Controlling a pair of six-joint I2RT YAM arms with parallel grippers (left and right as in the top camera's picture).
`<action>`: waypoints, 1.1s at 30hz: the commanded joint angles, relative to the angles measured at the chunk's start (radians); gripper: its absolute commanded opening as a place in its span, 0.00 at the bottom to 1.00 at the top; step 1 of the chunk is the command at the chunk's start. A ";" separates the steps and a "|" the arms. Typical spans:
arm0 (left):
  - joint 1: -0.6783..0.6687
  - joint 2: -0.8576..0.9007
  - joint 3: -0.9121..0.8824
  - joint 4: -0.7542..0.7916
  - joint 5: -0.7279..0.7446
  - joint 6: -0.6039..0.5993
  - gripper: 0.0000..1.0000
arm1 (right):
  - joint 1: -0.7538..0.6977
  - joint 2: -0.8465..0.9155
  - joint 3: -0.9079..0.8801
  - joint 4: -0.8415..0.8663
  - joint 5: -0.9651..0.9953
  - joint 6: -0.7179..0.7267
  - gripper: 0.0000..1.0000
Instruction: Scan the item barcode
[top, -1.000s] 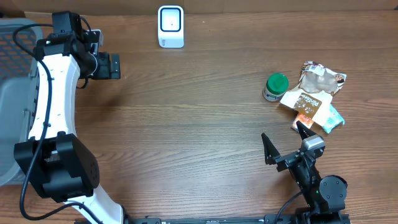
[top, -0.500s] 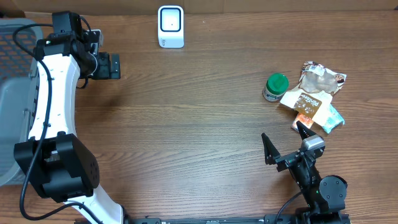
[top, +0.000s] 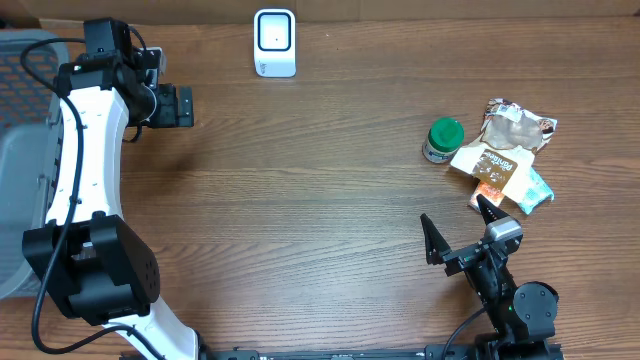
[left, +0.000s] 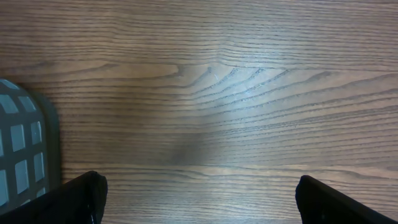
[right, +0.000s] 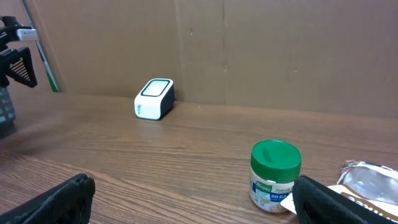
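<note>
The white scanner (top: 274, 42) stands at the far edge of the wood-grain surface (top: 320, 210), close to the cardboard wall behind it. The items to be scanned lie in a cluster on the right side, well apart from the scanner. A small jar (top: 442, 140) with a green lid stands upright, and just beside it lies a flat brown packet (top: 490, 165). A crumpled foil pouch (top: 517, 125) sits behind that packet, and a teal packet (top: 537, 188) pokes out from under its near corner. The right tool (top: 458, 228) is raised near the front edge, just short of the cluster, its jaws spread wide with nothing between them; its camera looks across the wood toward the jar and the scanner. The left tool (top: 183, 105) hangs at the far left, well to the left of the scanner, jaws also wide and empty over bare wood. A corner of the grey basket (left: 25, 149) shows beside one of its fingers.
</note>
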 joint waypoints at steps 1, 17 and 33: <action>0.002 -0.008 0.011 0.002 -0.002 0.019 1.00 | -0.002 -0.013 -0.011 0.002 0.006 -0.003 1.00; -0.054 -0.338 -0.014 0.002 -0.002 0.019 0.99 | -0.002 -0.013 -0.011 0.002 0.006 -0.003 1.00; -0.136 -0.886 -0.518 0.161 -0.036 0.030 1.00 | -0.002 -0.013 -0.011 0.002 0.006 -0.003 1.00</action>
